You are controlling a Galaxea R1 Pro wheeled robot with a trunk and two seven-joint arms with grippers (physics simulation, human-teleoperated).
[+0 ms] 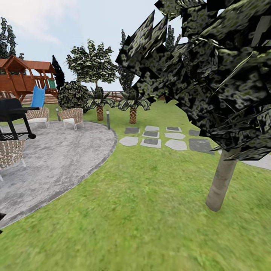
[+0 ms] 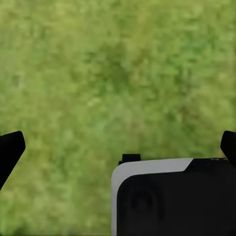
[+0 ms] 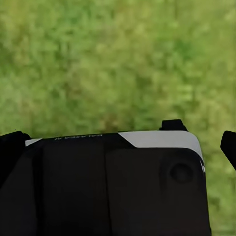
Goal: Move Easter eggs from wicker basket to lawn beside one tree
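Note:
I am on the lawn [image 1: 143, 210] of the garden. A tree [image 1: 222, 180] with a bare grey-brown trunk and a dark leafy crown stands close at my right. The Easter eggs and the wicker basket are out of view. In the left wrist view, my left gripper [image 2: 120, 145] hangs open over grass, its black fingertips [image 2: 10, 147] far apart with nothing between them. My right gripper [image 3: 120, 142] is open too, one dark fingertip [image 3: 228, 145] at each side, above grass and part of my own black and white body [image 3: 113, 187].
A grey round patio [image 1: 52, 162] lies to the left with wicker chairs [image 1: 73, 117] and a black grill [image 1: 13, 116]. Stepping stones [image 1: 165, 139] run ahead. Two short palms [image 1: 132, 109], a lamp post [image 1: 108, 119], bushes and a wooden playset [image 1: 26, 77] stand beyond.

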